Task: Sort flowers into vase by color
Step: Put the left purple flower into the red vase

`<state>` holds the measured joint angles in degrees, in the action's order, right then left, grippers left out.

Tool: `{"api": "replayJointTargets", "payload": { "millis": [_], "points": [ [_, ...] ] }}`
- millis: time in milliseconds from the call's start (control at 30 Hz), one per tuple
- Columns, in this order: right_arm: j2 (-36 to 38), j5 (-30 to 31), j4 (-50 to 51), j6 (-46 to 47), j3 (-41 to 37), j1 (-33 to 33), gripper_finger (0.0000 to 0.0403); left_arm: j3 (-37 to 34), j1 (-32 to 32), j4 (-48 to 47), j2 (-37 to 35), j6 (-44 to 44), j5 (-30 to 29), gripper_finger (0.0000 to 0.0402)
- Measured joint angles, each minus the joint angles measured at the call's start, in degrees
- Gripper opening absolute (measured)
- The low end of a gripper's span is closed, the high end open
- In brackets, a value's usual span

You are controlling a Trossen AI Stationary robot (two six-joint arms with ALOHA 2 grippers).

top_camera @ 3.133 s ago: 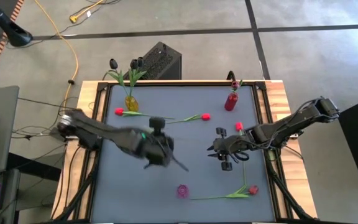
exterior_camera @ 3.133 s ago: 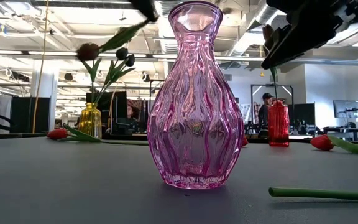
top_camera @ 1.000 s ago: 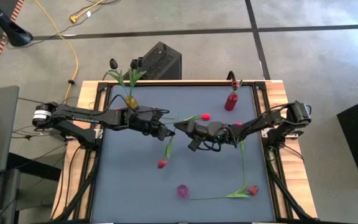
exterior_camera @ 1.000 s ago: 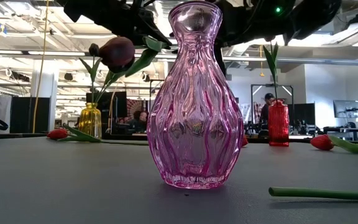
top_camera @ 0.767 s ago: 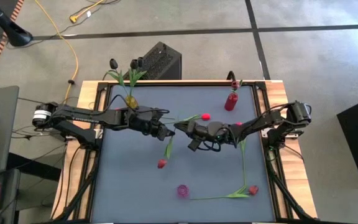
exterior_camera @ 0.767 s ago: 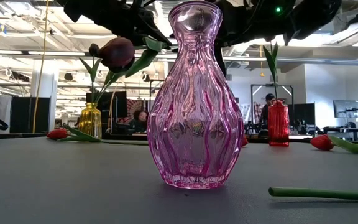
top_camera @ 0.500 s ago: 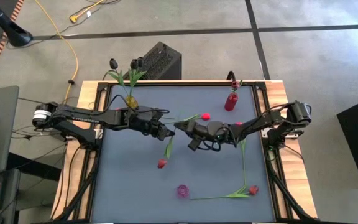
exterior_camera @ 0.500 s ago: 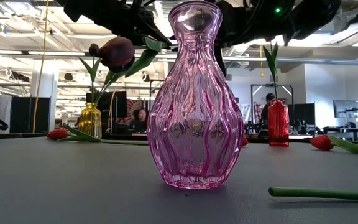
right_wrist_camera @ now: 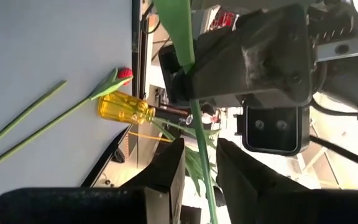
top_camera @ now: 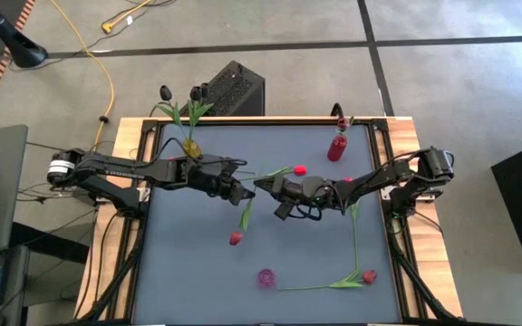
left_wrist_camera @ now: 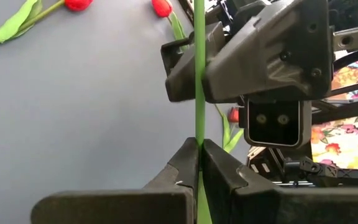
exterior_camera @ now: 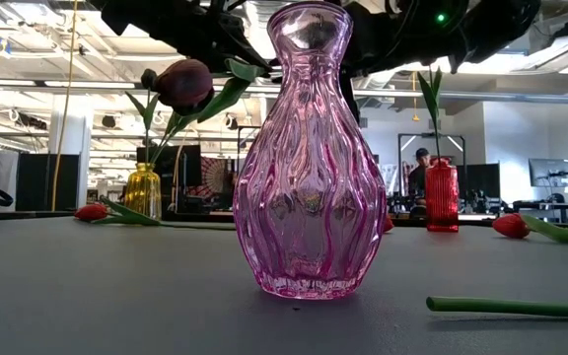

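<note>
A dark crimson tulip [top_camera: 236, 238] hangs in the air over the middle of the table, its head [exterior_camera: 186, 82] lowest and toward the near edge. My left gripper [top_camera: 246, 192] reaches in from the left and is shut on its green stem. My right gripper [top_camera: 263, 186] comes level from the right and faces the left one. It is open, with its fingers [right_wrist_camera: 174, 163] on either side of the same stem, a little farther along. The pink vase [top_camera: 266, 277] stands empty near the front edge. My left gripper pinches the thin green stem [left_wrist_camera: 198, 134] between its two fingers, which lie across it and come from the table's left, slanting down. The tulip is lifted clear and tilts head-down below the fingers. My right gripper straddles the stem [right_wrist_camera: 199, 140]; I cannot tell whether it touches.
A yellow vase [top_camera: 191, 149] with near-black tulips stands at the back left. A red vase [top_camera: 336, 148] holding one flower stands at the back right. Red tulips lie on the mat at the back left [top_camera: 172, 163], back middle [top_camera: 300, 169] and near right [top_camera: 368, 276].
Over the last second both arms have kept still, with the tulip between them. Before that, my left gripper turned with the tulip near the table's middle, and my right gripper came leftward to meet it.
</note>
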<state>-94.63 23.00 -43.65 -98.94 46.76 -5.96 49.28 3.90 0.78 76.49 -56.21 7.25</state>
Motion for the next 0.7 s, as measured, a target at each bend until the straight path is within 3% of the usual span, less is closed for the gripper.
{"api": "replayJointTargets", "payload": {
  "millis": [167,333,433,700],
  "points": [
    [0.0,-2.02,-0.11,0.0,0.0,0.0,0.0111,0.0,0.01,-0.02,0.0,-0.04,-0.02,0.0],
    [0.0,-2.11,0.01,1.83,0.0,0.0,0.0059,0.0,0.0,0.0,0.0,0.03,-0.24,0.0011],
    [0.0,-2.3,0.23,4.36,-0.07,-0.04,0.0019,0.02,0.0,0.17,0.0,1.14,-0.46,0.0035],
    [0.02,-2.69,1.32,16.54,-0.07,-0.98,0.0019,0.02,1.24,0.09,-1.54,8.41,-1.74,0.0129]
  ]
}}
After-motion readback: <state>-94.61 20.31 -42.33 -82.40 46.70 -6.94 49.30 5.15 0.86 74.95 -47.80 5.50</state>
